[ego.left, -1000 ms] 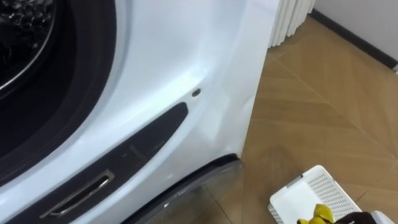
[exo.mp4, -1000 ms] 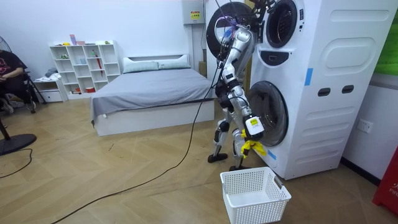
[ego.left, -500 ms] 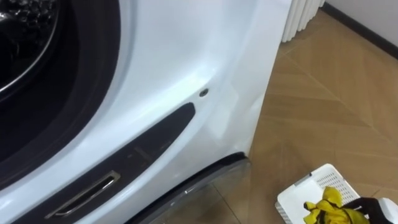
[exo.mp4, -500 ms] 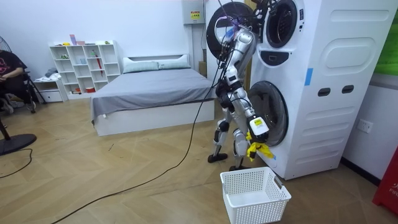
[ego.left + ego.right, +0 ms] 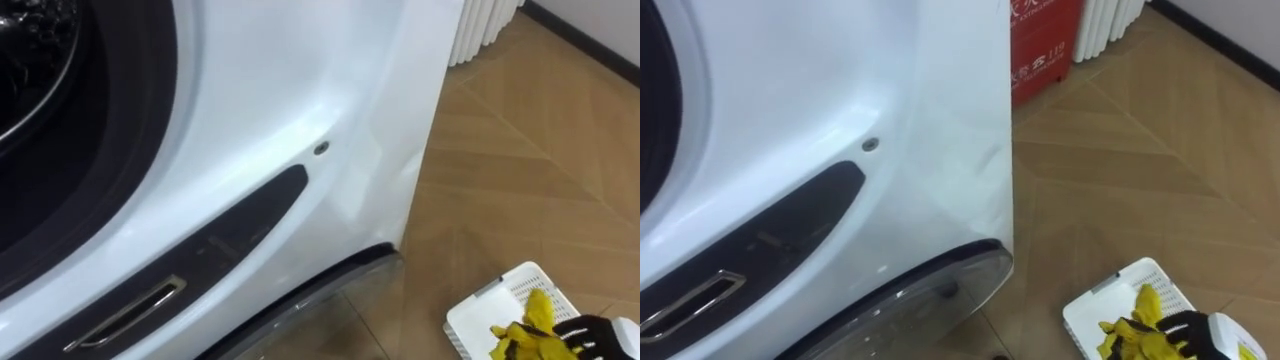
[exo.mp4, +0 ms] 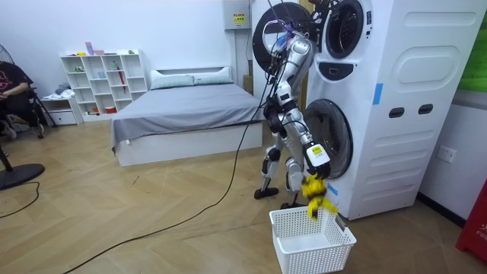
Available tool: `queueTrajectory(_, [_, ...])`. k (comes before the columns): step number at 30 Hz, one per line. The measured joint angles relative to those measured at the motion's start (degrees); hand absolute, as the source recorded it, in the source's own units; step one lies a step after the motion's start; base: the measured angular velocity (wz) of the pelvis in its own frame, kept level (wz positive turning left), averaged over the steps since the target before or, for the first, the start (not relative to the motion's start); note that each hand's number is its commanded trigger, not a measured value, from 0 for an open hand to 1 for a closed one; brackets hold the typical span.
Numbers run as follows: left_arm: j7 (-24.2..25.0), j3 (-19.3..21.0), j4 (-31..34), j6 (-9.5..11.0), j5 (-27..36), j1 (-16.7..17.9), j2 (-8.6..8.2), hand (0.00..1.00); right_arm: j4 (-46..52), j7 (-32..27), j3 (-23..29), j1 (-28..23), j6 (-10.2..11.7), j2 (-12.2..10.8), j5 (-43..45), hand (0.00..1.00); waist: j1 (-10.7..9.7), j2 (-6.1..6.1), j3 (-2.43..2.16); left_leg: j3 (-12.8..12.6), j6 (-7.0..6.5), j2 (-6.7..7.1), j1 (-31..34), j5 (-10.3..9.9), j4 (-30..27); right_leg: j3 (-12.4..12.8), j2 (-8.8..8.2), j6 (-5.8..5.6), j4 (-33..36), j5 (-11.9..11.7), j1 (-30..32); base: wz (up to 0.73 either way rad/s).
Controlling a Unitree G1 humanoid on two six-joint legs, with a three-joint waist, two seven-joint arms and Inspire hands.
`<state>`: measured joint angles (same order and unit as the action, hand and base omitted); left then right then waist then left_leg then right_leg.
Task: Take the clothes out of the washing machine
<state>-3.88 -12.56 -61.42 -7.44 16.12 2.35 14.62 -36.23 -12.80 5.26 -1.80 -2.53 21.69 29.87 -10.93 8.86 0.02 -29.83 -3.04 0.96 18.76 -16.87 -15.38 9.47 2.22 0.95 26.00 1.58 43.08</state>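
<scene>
A yellow cloth [image 5: 524, 331] hangs over the white mesh basket [image 5: 516, 290] on the floor, at the tips of my right hand [image 5: 588, 334]. The hand's dark fingers are nearly closed and still pinch the cloth. In the room view the cloth [image 6: 319, 201] dangles below that hand [image 6: 314, 157], its lower end at the basket's rim [image 6: 295, 216]. I stand close to the white washing machine [image 5: 300, 90]. Its dark drum opening [image 5: 30, 60] is at the upper left.
The washer's open lower door [image 6: 327, 137] is just behind my right arm. A red box [image 5: 1045, 40] and a white radiator [image 5: 480, 25] stand past the machine's corner. Bare wooden floor [image 5: 540, 170] lies around the basket. A bed [image 6: 183, 118] stands across the room.
The yellow cloth has sunk lower, from beside the hand down to the basket's rim. The right hand's fingers are still nearly closed on it. The hand itself has hardly moved.
</scene>
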Motion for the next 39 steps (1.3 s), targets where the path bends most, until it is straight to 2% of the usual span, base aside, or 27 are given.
queueTrajectory(6, [0.4, 0.0, 0.0, -0.1, 0.1, 0.8, 0.11, 0.0, -0.2, -3.0, 0.4, -0.5, 0.0, 0.0, 0.9, 0.0, -0.1, -0.33, 0.03, 0.0, 0.01, -0.05, 0.1, 0.0, -0.1, -0.1, -0.06, 0.02, 0.1, 0.1, 0.0, 0.0])
queueTrajectory(11, [0.7, 0.0, 0.5, -0.2, 0.1, 2.6, 0.82, 0.0, -0.1, -5.8, 0.5, -0.7, -0.1, 0.2, 2.2, 0.0, -0.7, -0.61, -0.01, 0.2, 0.0, -0.13, 1.1, 0.0, 0.0, -0.1, -0.12, -0.01, 0.0, 0.0, 0.9, 0.02])
queueTrajectory(16, [1.1, 0.1, 2.3, -0.8, 0.1, 3.5, 0.81, 0.0, -0.1, -6.0, 0.5, -0.9, -0.1, 0.3, 2.2, 0.0, -0.6, -0.55, -0.05, 0.2, 0.01, -0.14, 2.3, 0.0, -0.1, -0.1, -0.12, 0.14, 0.5, 0.0, 2.2, 0.0])
queueTrajectory(30, [1.7, 0.5, 4.0, -0.5, 2.1, 3.7, 0.77, 0.0, 1.4, -8.3, 0.5, -1.0, 0.0, 0.2, 1.8, 0.0, 1.3, -0.38, -0.17, 0.5, 0.21, -0.16, 1.3, 0.1, -0.6, -0.6, -0.3, 0.54, 1.3, 0.3, 1.6, 0.01])
queueTrajectory(33, [3.4, 0.6, 3.5, -0.5, 2.4, 3.7, 0.66, 0.0, 1.5, -5.6, 0.0, -2.2, -0.3, -0.4, 1.1, 0.0, 2.1, -0.45, -0.12, 2.6, 0.43, -0.22, -1.5, 0.2, -0.9, -2.6, -1.17, 1.1, 2.4, 2.1, -1.5, 0.25])
queueTrajectory(36, [4.1, 0.6, 3.3, -0.4, 2.4, 3.8, 0.39, 0.0, 1.4, -3.2, -0.9, -2.6, -0.9, -1.6, 0.1, 0.0, 2.2, -0.53, -0.06, 4.3, 0.94, -0.26, -4.3, 0.5, 0.0, -4.5, -1.93, 0.78, 2.5, 3.7, -4.4, 0.39])
queueTrajectory(37, [4.6, 0.6, 3.3, -0.3, 2.3, 3.9, 0.24, 0.0, 1.3, -1.9, -2.3, -3.5, -1.1, -1.8, -1.1, 0.0, 2.7, -0.78, 0.11, 5.5, 1.19, -0.29, -5.8, 0.6, 0.4, -5.4, -1.97, 0.88, 2.4, 4.2, -6.3, 0.41])
queueTrajectory(39, [4.7, 0.6, 3.4, 0.0, 2.2, 4.0, -0.25, 0.0, 0.6, 0.1, -4.5, -4.2, -1.3, -2.0, -2.8, 0.0, 3.9, -1.01, 0.15, 7.9, 1.77, -0.49, -8.0, 0.7, 1.6, -6.7, -1.62, 1.0, 1.1, 4.3, -9.4, 0.4])
